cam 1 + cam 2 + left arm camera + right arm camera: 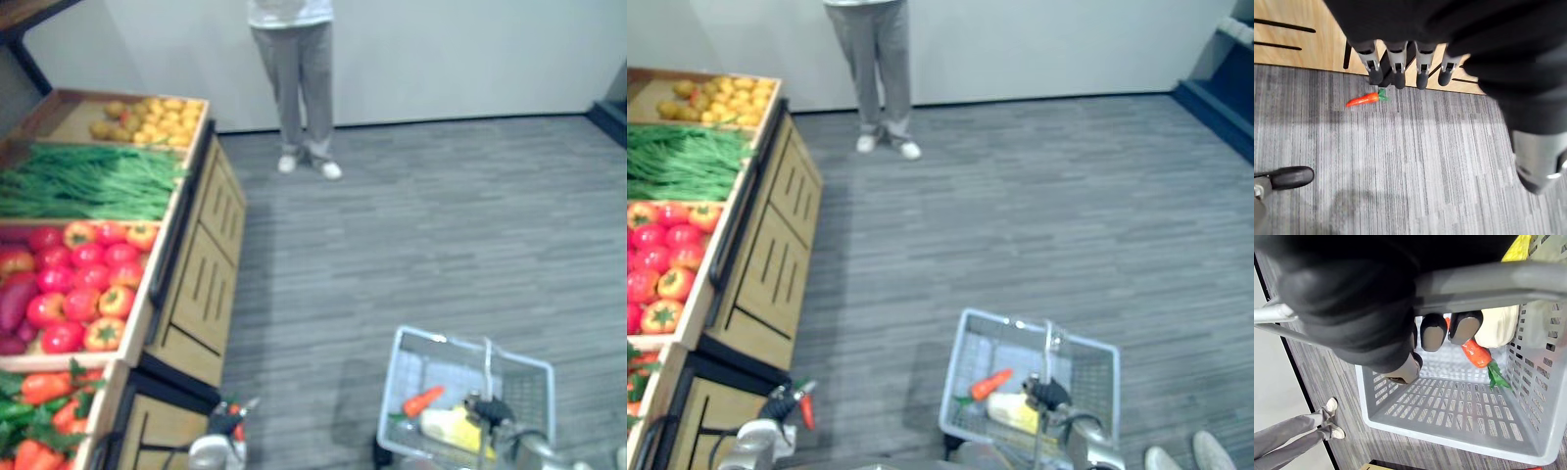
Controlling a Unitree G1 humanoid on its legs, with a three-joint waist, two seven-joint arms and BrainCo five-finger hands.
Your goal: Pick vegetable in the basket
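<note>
Orange carrot [1364,100] lies on the floor [1415,161] just past the fingertips of the left robot hand [1422,63], whose straight fingers hold nothing, probably poised to pick it up. Its long axis runs roughly along the row of fingertips, green top nearest them, tip pointing away from the thumb. The right robot hand [1432,333] curls round the handle [1488,281], carrying the basket [1459,438] with a second carrot [1476,355] below its fingers.

"Where's the basket [395,387]?"
"Off the floor at my right, its handle in my right hand [1361,308]. A carrot [423,400] and a cabbage [446,426] lie in it."
"The stand [201,274]?"
"Along my left. A second carrot [1364,100] shows just past my left hand [1396,63], before the stand's base. A person [294,88] stands far behind, by the wall [470,59]."
</note>
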